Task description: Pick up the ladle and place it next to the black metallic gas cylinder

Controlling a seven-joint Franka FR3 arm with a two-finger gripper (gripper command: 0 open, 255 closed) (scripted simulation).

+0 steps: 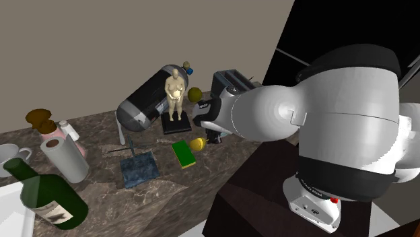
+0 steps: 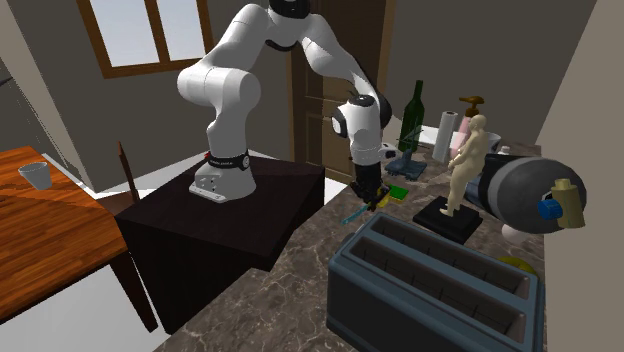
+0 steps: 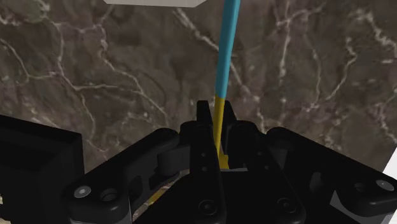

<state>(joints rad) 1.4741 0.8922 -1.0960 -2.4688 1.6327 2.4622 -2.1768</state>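
Already grasped: jaws pinch the ladle (image 3: 226, 57) by its yellow-and-blue handle. Still left, I judge: carry it beside the gas cylinder (image 1: 143, 102), upper middle of the shoulder view, then release.

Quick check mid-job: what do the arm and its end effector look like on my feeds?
The arm has rounded white shells with dark bands at the joints. The end effector is all black, blocky, with two fingers and round screw heads.
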